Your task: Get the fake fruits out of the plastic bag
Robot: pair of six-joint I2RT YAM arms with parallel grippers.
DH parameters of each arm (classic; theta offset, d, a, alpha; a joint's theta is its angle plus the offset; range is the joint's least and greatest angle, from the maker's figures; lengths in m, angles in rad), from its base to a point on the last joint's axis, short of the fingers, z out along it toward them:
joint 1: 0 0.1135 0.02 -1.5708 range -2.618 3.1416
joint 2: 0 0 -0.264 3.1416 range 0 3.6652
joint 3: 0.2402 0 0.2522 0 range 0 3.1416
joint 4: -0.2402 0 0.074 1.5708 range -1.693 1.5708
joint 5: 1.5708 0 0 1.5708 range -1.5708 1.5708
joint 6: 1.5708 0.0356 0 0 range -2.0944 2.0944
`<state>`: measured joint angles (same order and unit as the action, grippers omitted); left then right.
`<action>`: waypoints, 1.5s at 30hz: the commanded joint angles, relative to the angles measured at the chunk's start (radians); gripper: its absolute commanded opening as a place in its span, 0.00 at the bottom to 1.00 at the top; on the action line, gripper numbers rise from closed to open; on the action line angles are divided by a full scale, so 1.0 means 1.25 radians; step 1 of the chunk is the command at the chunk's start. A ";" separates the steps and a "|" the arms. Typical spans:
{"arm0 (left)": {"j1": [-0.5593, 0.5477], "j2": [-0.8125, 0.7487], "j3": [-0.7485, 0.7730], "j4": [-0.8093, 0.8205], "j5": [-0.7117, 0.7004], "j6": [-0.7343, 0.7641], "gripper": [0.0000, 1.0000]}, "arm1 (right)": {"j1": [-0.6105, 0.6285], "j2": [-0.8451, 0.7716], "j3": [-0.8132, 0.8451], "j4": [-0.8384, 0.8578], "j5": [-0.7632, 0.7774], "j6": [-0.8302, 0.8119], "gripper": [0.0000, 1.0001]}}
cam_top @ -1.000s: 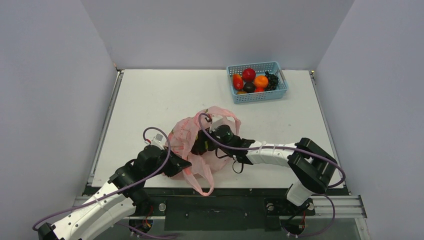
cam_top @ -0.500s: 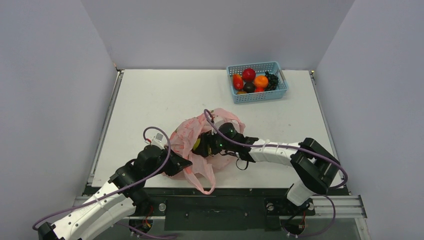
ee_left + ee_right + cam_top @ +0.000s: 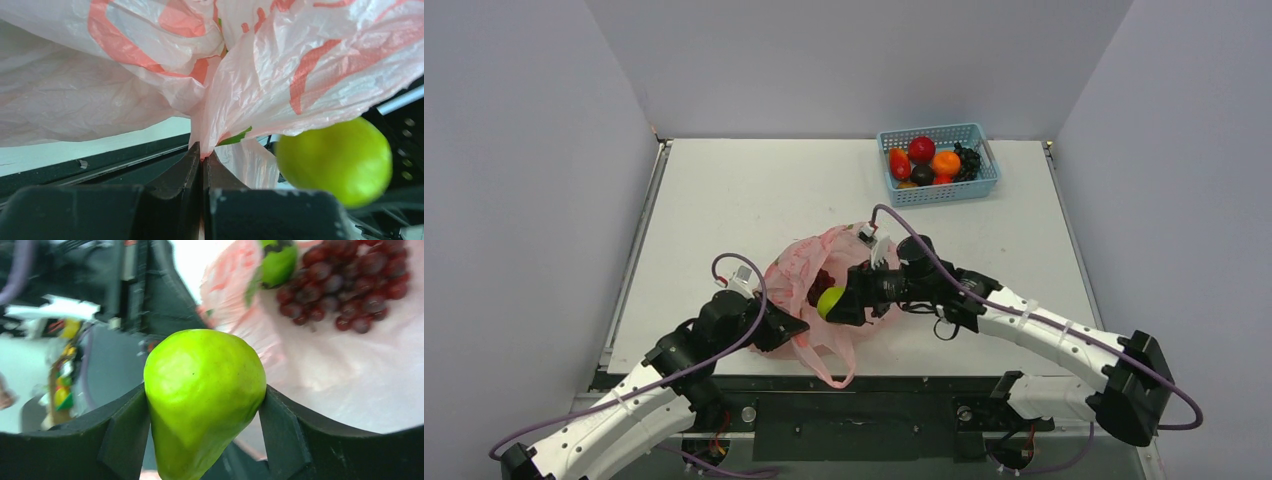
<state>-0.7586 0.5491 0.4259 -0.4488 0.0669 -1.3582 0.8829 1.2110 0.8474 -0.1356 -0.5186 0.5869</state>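
Note:
The pink plastic bag (image 3: 809,290) lies near the table's front edge. My left gripper (image 3: 786,328) is shut on a pinch of the bag (image 3: 165,75) at its near-left side; in the left wrist view the gripper (image 3: 202,160) holds the pink film. My right gripper (image 3: 836,303) is shut on the yellow-green pear (image 3: 829,301) at the bag's mouth; the right wrist view shows the pear (image 3: 205,390) between both fingers, and it also shows in the left wrist view (image 3: 335,160). Inside the bag lie a dark red grape bunch (image 3: 350,285) and a green fruit (image 3: 279,262).
A light blue mesh basket (image 3: 938,165) at the back right holds a round red fruit (image 3: 922,149), a round orange fruit (image 3: 945,163) and other fruits. Grey walls stand on three sides. The table's front edge is just below the bag.
My right gripper has risen to the bag's mouth with the pear in it. The right arm's elbow has swung out right. The left gripper has kept its hold.

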 commanded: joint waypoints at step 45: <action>-0.013 0.015 -0.032 0.056 0.008 0.006 0.00 | -0.726 0.686 0.628 0.203 0.330 0.472 0.10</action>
<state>-0.7712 0.5507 0.3866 -0.4339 0.0681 -1.3426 -0.0074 2.0537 1.4750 0.2756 -0.2176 1.3659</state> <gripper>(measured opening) 0.004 0.660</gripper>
